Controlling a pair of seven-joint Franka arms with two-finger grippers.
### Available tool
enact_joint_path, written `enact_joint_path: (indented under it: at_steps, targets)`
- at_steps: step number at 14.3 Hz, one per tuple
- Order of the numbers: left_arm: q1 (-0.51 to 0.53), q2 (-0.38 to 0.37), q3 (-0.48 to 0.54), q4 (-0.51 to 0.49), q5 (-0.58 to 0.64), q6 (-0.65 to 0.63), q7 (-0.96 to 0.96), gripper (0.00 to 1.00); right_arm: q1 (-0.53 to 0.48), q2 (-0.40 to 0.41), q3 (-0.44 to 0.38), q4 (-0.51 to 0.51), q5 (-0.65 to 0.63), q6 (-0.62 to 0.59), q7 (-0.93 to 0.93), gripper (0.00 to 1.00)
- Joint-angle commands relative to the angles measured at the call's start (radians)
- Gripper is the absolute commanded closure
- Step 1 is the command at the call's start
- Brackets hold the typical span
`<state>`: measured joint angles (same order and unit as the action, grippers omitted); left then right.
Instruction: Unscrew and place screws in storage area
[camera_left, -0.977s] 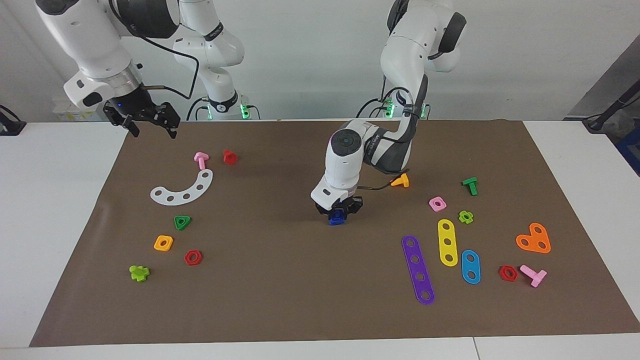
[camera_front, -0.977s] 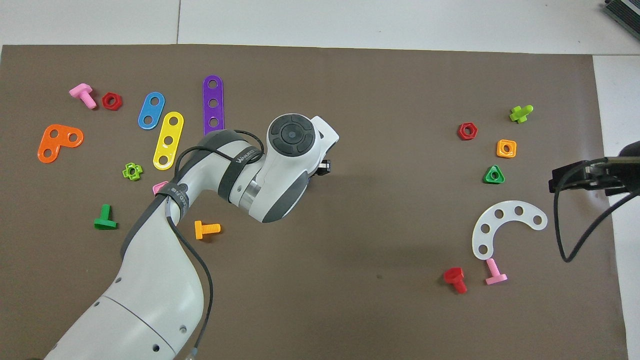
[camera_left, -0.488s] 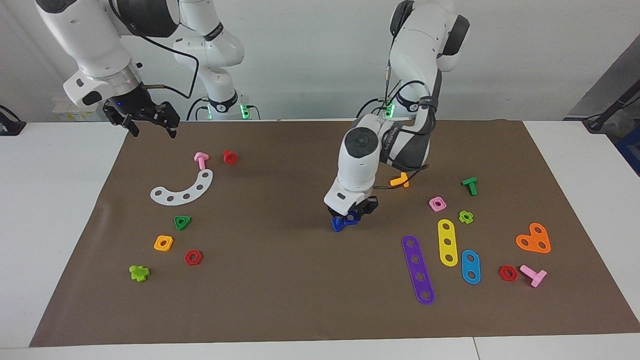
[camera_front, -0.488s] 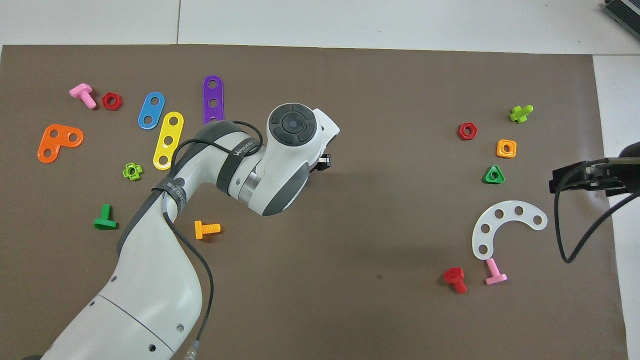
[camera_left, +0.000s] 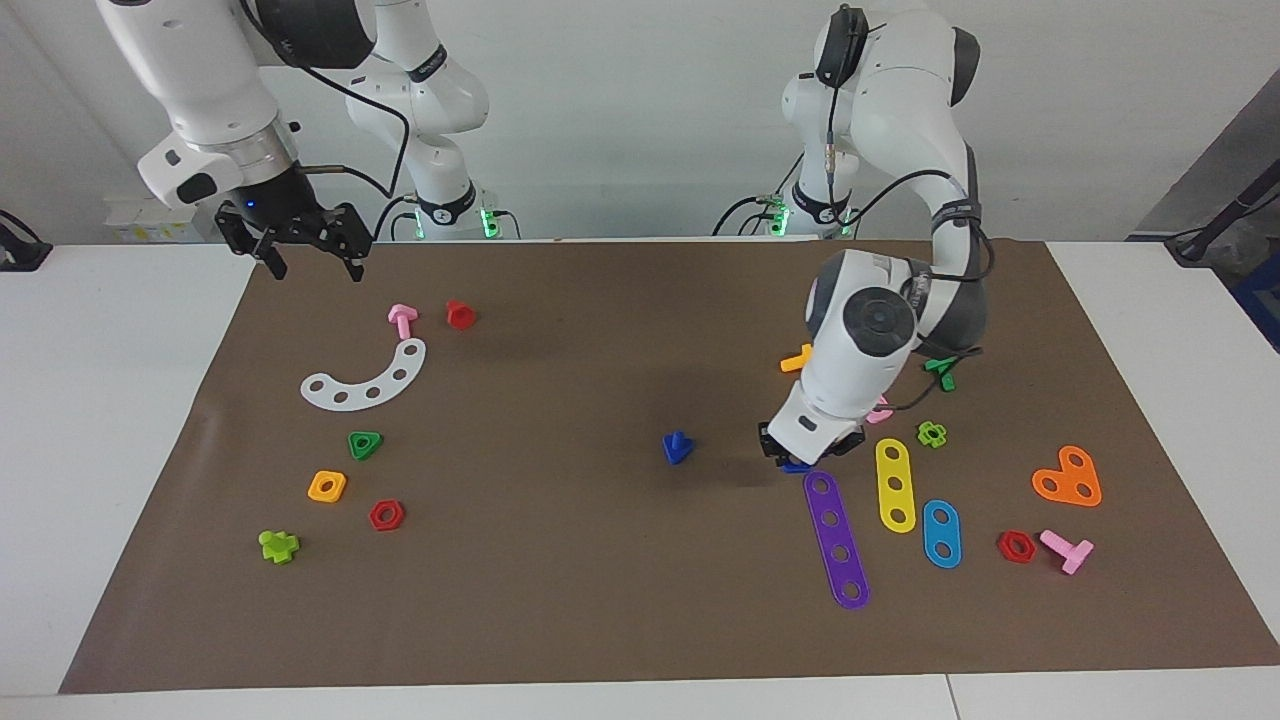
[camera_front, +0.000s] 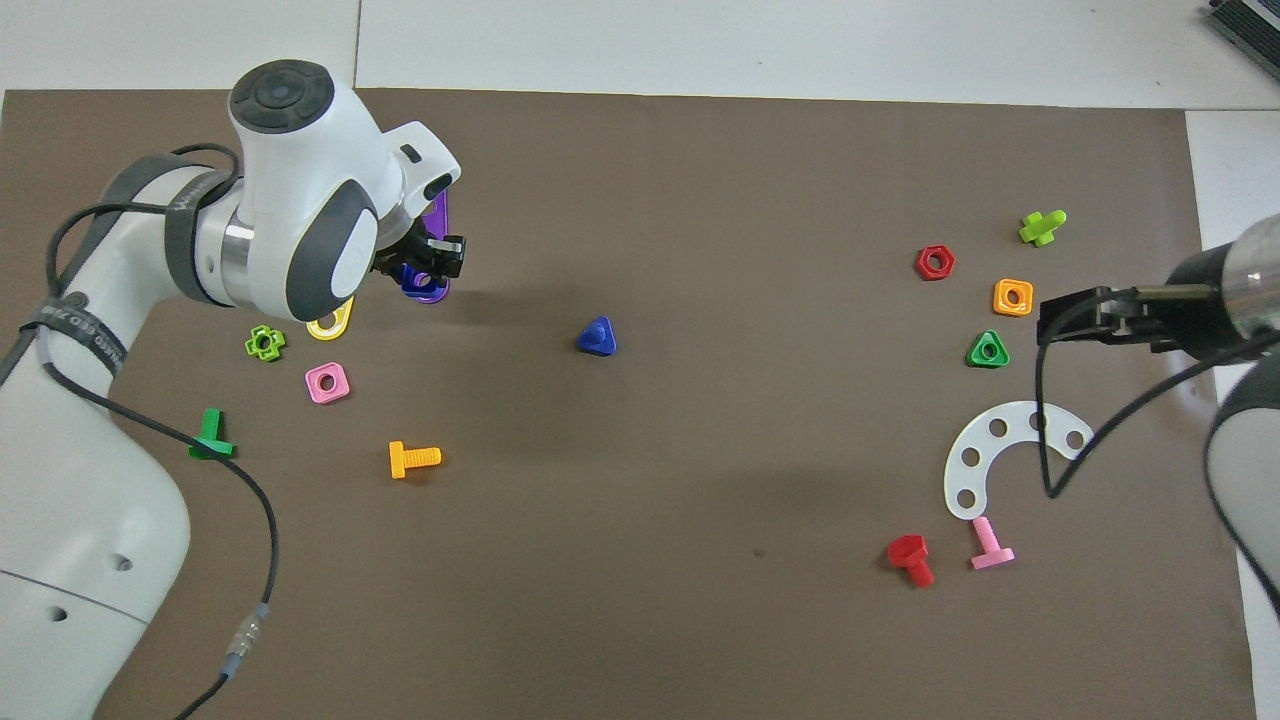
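Note:
The dark-blue bolt (camera_left: 677, 447) stands alone on its triangular head, stem up, near the middle of the brown mat (camera_left: 560, 600); it also shows in the overhead view (camera_front: 597, 337). My left gripper (camera_left: 808, 455) is low over the robot-side end of the purple strip (camera_left: 838, 540), shut on a blue square nut (camera_front: 418, 283). My right gripper (camera_left: 300, 250) is open and empty, up in the air over the mat's edge at the right arm's end. The storage area holds the white curved strip (camera_left: 365, 380), green triangle (camera_left: 365, 444), orange square (camera_left: 327, 486) and red hexagon (camera_left: 386, 515).
A pink bolt (camera_left: 402, 320) and a red bolt (camera_left: 459, 314) lie by the white strip, and a lime piece (camera_left: 278, 545) near the red hexagon. Yellow (camera_left: 895, 485) and blue (camera_left: 941, 533) strips, a pink nut (camera_front: 327, 382) and an orange bolt (camera_front: 413, 458) crowd the left arm's end.
My left gripper has lifted off the blue bolt with the blue nut and moved toward the left arm's end. The bolt stays on the mat. My right gripper shifted slightly.

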<state>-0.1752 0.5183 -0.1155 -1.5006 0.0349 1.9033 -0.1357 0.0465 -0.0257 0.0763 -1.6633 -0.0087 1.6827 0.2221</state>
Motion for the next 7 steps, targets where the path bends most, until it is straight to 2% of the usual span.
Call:
enact_joint_path:
  at_steps: [1,3,4,6,7]
  targets:
    - [0.026,-0.118,0.000,-0.200,-0.021,0.037,0.073,0.56,0.021,0.181,0.144,0.121,-0.019,0.067,0.214,0.00]
    - [0.033,-0.142,0.000,-0.260,-0.021,0.036,0.077,0.43,0.155,0.332,0.152,0.200,-0.060,0.145,0.353,0.00]
    - [0.033,-0.144,0.000,-0.262,-0.021,0.033,0.071,0.37,0.209,0.395,0.152,0.207,-0.095,0.232,0.414,0.00]
    - [0.034,-0.144,0.000,-0.263,-0.021,0.040,0.068,0.32,0.265,0.467,0.154,0.208,-0.097,0.389,0.509,0.03]
    - [0.034,-0.144,0.000,-0.262,-0.021,0.043,0.070,0.18,0.282,0.489,0.154,0.208,-0.099,0.440,0.538,0.05]
